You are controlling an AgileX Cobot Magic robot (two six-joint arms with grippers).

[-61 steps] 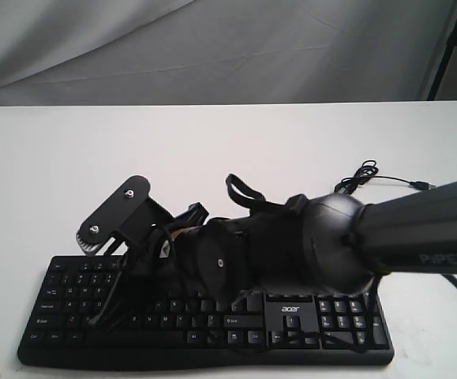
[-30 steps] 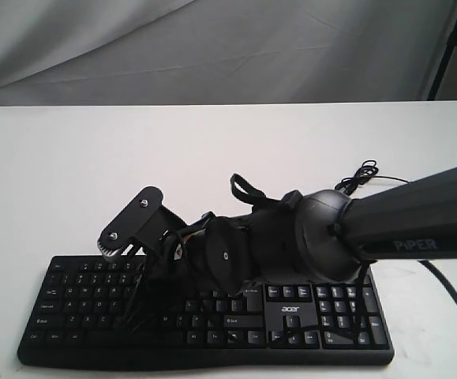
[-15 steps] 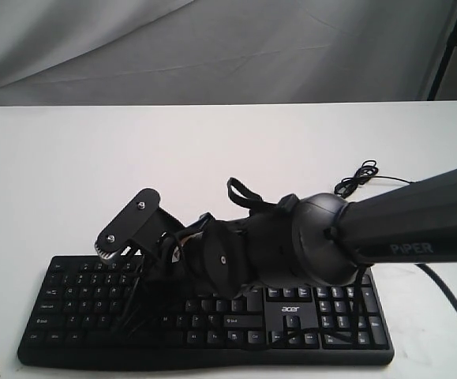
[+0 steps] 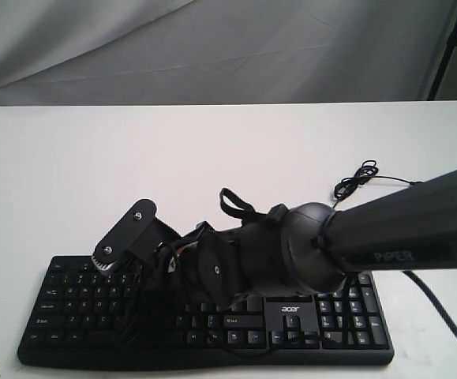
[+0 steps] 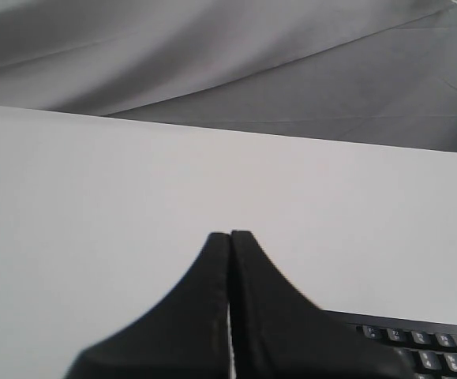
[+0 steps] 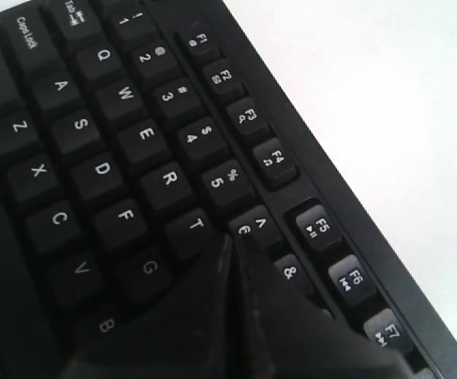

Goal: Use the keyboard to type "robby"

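Observation:
The black keyboard lies along the near edge of the white table, with its "acer" logo near the number pad. My right arm reaches across it from the right. The right gripper is shut and empty, pointing down over the left-middle letter keys. In the right wrist view the right gripper has its tip beside the T key and just under the 6 key; the key beneath it is hidden. The left gripper is shut and empty over bare table, beside a corner of the keyboard.
The keyboard's thin black cable lies coiled on the table behind its right end, the plug farther right. A grey cloth backdrop hangs behind the table. A black stand leg is at the far right.
The right gripper shifted right along the keys, then eased back slightly left and sank lower toward them. Both grippers stayed shut.

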